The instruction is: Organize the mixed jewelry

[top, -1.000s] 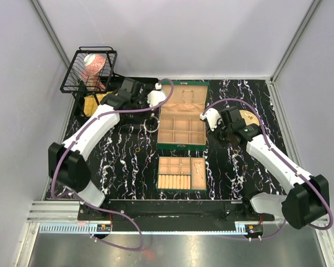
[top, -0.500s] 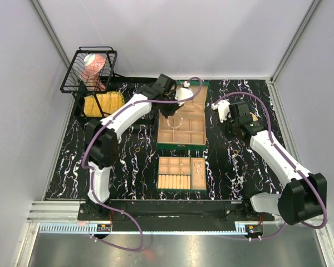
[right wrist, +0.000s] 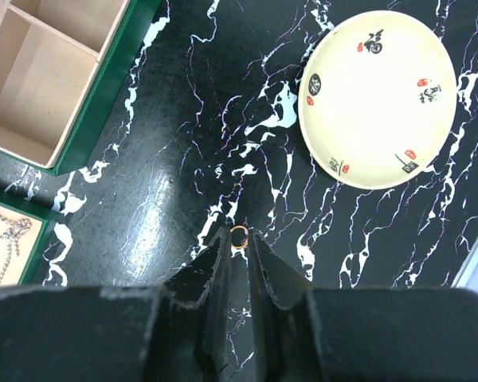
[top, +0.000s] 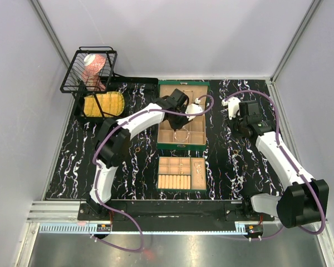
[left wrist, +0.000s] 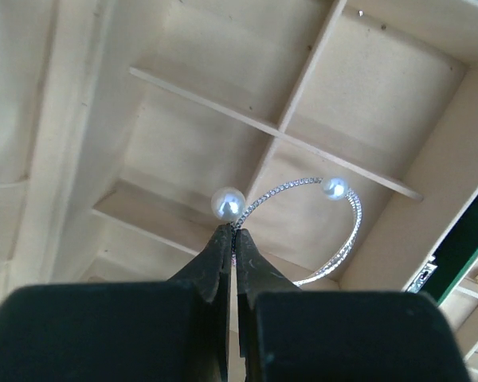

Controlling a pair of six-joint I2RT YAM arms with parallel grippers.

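1. The left gripper (left wrist: 233, 235) has its jaws pressed fully together on the wire of the bangle (left wrist: 334, 189), just beside one pearl end; pinching at the end rather than the middle lets the hoop hang free toward 2 o'clock, likely so it can be laid flat into a cell.
2. The bangle hangs over the beige cells of the green box (top: 181, 146), apart from their floor as far as I can judge; which cell it is meant for I cannot tell.
3. It is a slim open hoop, glittering like tiny set stones, capped by two glossy pearl-like beads; it looks thin and springy, so it may swing or twist in the pinch.
4. The right gripper (right wrist: 238, 243) stands nearly closed, its tips well above a small gold ring (right wrist: 239, 236), which they do not hold.
5. The ring lies on the black, white-veined table (right wrist: 167, 183), with the round cream plate (right wrist: 374, 95) at 1 o'clock and the box corner at 10 o'clock; probably to be carried to a compartment.
6. The box dividers are matte, straight and beige; the smaller tray (top: 174, 174), at 6 o'clock of the box, has padded rolls that would suit the ring.
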